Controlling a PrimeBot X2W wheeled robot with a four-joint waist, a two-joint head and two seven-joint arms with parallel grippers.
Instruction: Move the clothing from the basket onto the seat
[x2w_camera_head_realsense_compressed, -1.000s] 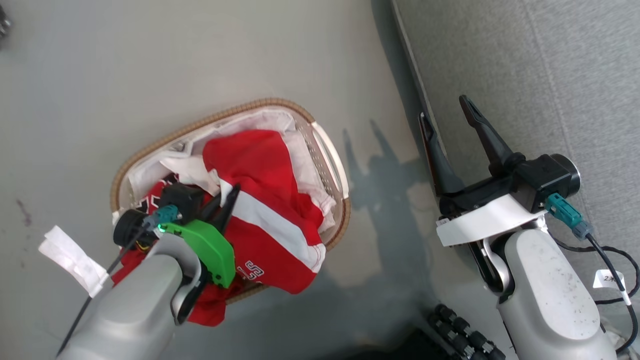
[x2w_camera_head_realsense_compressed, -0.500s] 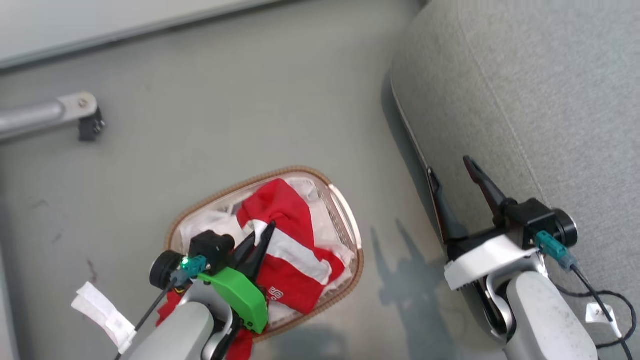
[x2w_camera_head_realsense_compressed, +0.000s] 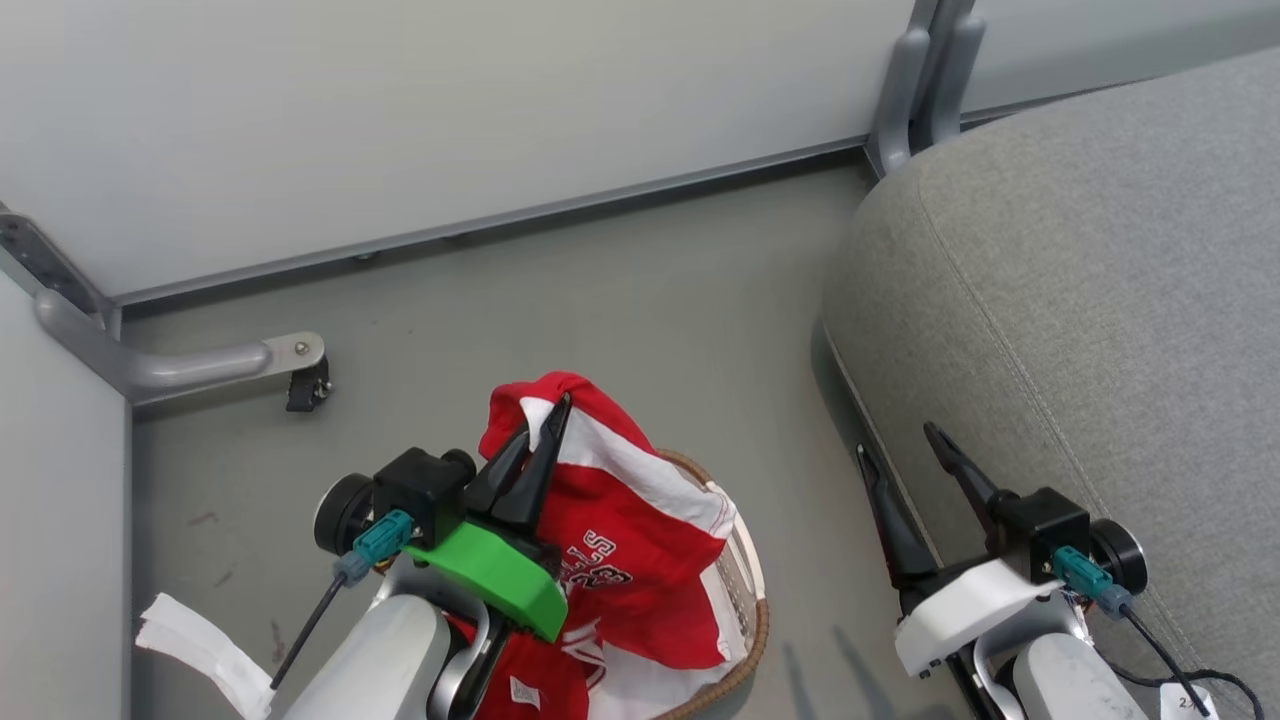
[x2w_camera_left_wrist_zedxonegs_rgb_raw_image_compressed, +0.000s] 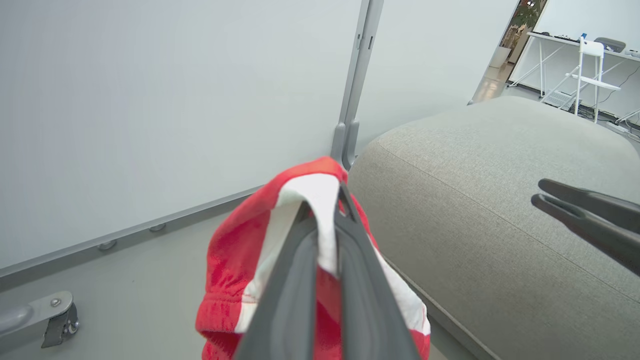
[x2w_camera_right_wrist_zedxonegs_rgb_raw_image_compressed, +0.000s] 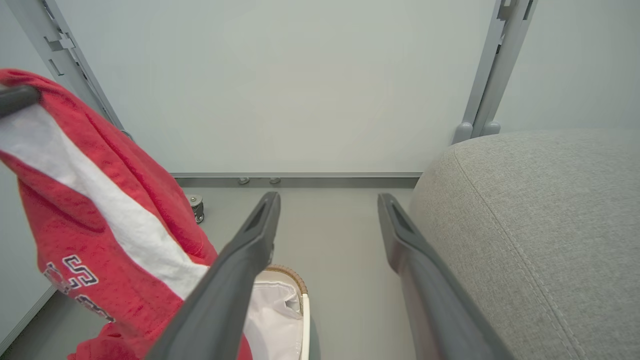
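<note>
While left gripper (x2w_camera_head_realsense_compressed: 548, 420) pinches soft red clothing (x2w_camera_head_realsense_compressed: 640, 510) | right gripper (x2w_camera_head_realsense_compressed: 897, 440) gapes empty | grey fabric seat (x2w_camera_head_realsense_compressed: 1100, 300)

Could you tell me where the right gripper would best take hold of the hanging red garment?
Probably take the garment by its white-trimmed right edge, approached from the right with open jaws. The left gripper pinches the top fold, so that edge hangs free, facing the right gripper.

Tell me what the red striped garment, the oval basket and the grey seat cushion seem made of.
Red white-striped garment: soft fuzzy knit, maybe cotton fleece; matte, drapes in folds.
Oval cream basket: seemingly smooth moulded plastic, perforated wall, brown woven rim.
Large grey seat cushion: matte woven upholstery fabric, visible weave and stitched seams.
</note>
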